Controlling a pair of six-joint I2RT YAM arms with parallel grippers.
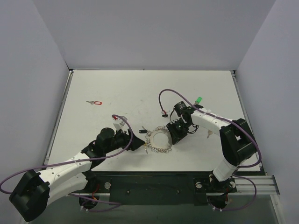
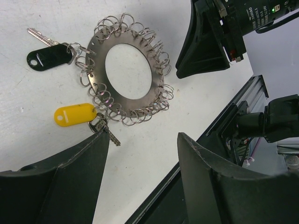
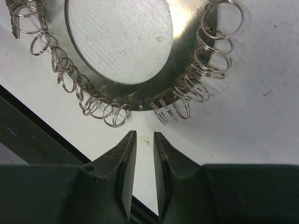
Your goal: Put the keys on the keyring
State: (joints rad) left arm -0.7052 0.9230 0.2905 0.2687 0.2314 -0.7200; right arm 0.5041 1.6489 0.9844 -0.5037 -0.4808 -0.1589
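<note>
The keyring [image 1: 159, 139] is a flat silver hoop rimmed with small wire loops, lying near the table's front. In the left wrist view the keyring [image 2: 126, 105] carries a black-headed key [image 2: 49, 57] and a yellow-headed key [image 2: 74, 115] on its loops. My left gripper [image 2: 144, 136] stands wide open and empty just near of the yellow key. My right gripper [image 3: 145, 134] points at the keyring [image 3: 189, 46] rim, its jaws a narrow gap apart with nothing between them. A red-headed key [image 1: 96, 102] lies far left, and a green-headed key [image 1: 198, 100] lies behind the right arm.
The table's dark front rail [image 2: 224, 116] runs in front of both grippers. The right gripper's black body [image 2: 205, 46] hangs just beyond the hoop in the left wrist view. Purple cables [image 1: 163, 95] loop over both arms.
</note>
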